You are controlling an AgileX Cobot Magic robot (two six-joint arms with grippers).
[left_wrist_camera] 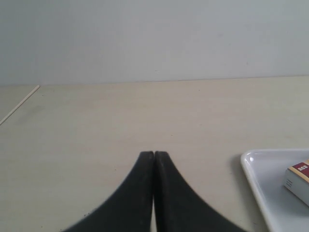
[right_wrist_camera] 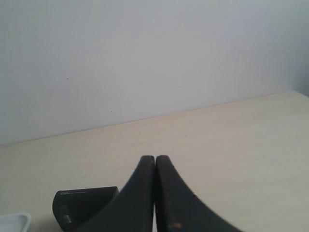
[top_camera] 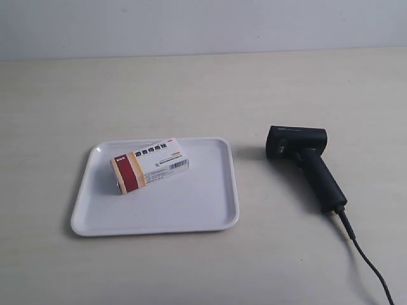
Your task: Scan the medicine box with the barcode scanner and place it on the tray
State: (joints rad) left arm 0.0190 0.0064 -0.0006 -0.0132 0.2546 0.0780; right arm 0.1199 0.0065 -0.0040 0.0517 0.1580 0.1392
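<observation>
The white medicine box (top_camera: 150, 164) with its dark red and orange band lies flat in the white tray (top_camera: 191, 210), toward the tray's far left part. The black barcode scanner (top_camera: 307, 162) lies on its side on the table to the right of the tray, its cable (top_camera: 365, 257) trailing to the lower right. Neither arm shows in the exterior view. My left gripper (left_wrist_camera: 154, 153) is shut and empty above bare table, with the tray's corner (left_wrist_camera: 251, 166) and the box's end (left_wrist_camera: 299, 180) off to one side. My right gripper (right_wrist_camera: 155, 157) is shut and empty, the scanner's head (right_wrist_camera: 79, 205) beside it.
The pale wooden table (top_camera: 203, 82) stretches back to a plain light wall (top_camera: 203, 25). A table edge or seam (left_wrist_camera: 19, 104) shows in the left wrist view.
</observation>
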